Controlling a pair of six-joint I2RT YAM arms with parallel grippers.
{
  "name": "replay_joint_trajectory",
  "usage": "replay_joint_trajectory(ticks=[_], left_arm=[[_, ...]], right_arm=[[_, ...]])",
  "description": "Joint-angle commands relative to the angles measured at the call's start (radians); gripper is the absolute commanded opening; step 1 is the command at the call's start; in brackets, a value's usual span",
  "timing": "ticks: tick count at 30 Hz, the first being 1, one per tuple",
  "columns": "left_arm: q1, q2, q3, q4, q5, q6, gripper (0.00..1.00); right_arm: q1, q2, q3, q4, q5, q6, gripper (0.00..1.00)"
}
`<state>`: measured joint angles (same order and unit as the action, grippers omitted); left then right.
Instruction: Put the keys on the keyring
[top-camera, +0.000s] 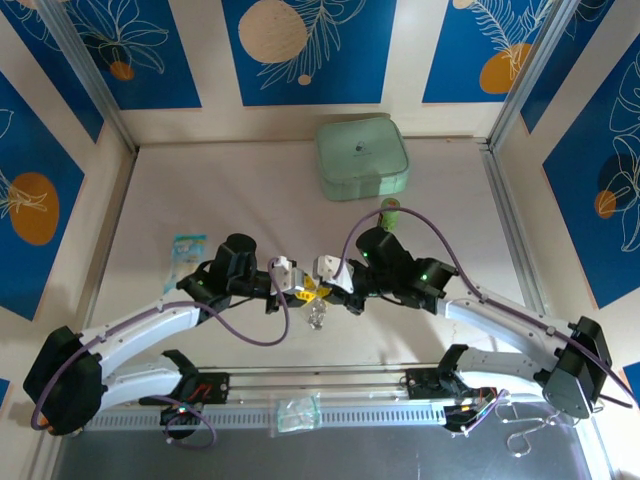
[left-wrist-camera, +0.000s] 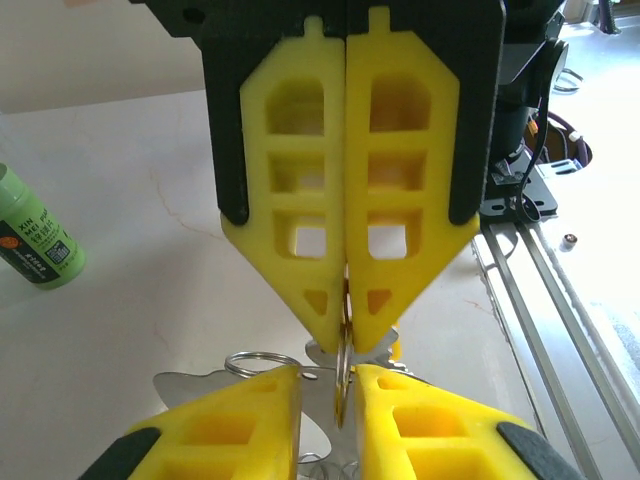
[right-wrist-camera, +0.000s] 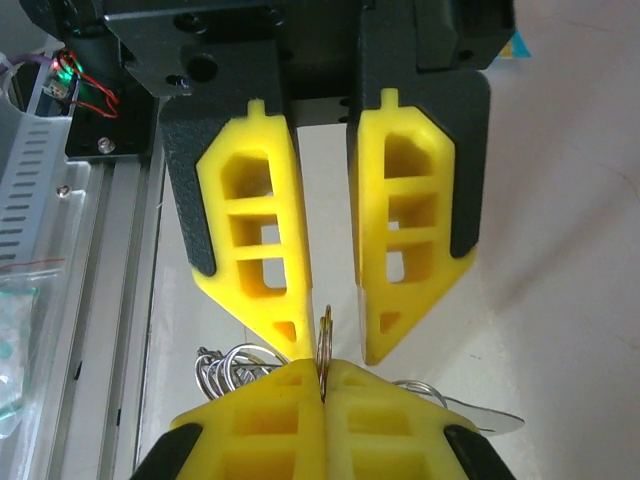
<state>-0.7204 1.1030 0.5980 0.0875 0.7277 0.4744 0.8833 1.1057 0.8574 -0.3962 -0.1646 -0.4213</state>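
Keyring (right-wrist-camera: 324, 335), apparently edge-on, sits pinched by the right tool (left-wrist-camera: 346, 332), between narrowly parted fingers (right-wrist-camera: 250, 240) of the left tool (right-wrist-camera: 338, 350).

**White arms, black joints, yellow claws**

The left arm (top-camera: 150, 330) and right arm (top-camera: 500, 320) have white links, black joint housings and looping purple cables (top-camera: 250, 335). The left claw (left-wrist-camera: 330, 375) and right claw (right-wrist-camera: 322, 365) carry yellow fingers (left-wrist-camera: 290, 150) with cut-out windows, on black mounts.
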Motion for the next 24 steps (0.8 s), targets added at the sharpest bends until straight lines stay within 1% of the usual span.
replay_joint_trajectory(ticks=[1,2,6,7,9,11,12,16,24], left_arm=[[-0.011,0.0,0.029,-0.02,0.01,0.017,0.18],[-0.011,-0.002,0.029,-0.02,0.012,0.018,0.16],[-0.011,-0.006,0.031,-0.035,0.019,0.028,0.01],[-0.012,-0.008,0.031,-0.039,0.018,0.032,0.0],[-0.013,-0.015,0.031,-0.041,0.015,0.038,0.0],[-0.012,-0.022,0.026,-0.033,0.012,0.038,0.0],[-0.013,-0.027,0.023,-0.026,0.012,0.037,0.0],[-0.013,-0.037,0.005,0.016,0.012,0.03,0.0],[-0.013,-0.038,0.0,0.024,0.021,0.029,0.0]], right_arm=[[0.016,0.025,0.059,-0.068,0.015,-0.054,0.0],[0.019,0.03,0.067,-0.069,0.014,-0.057,0.0],[0.018,0.018,0.063,-0.038,0.002,-0.038,0.0],[0.011,0.007,0.051,-0.023,-0.002,-0.029,0.0],[-0.023,-0.042,0.0,0.028,-0.024,0.016,0.16],[-0.061,-0.086,-0.051,0.061,-0.061,0.061,0.24],[-0.078,-0.108,-0.074,0.074,-0.076,0.087,0.26],[-0.082,-0.152,-0.13,0.116,-0.087,0.15,0.31],[-0.067,-0.113,-0.129,0.153,-0.09,0.161,0.33]])
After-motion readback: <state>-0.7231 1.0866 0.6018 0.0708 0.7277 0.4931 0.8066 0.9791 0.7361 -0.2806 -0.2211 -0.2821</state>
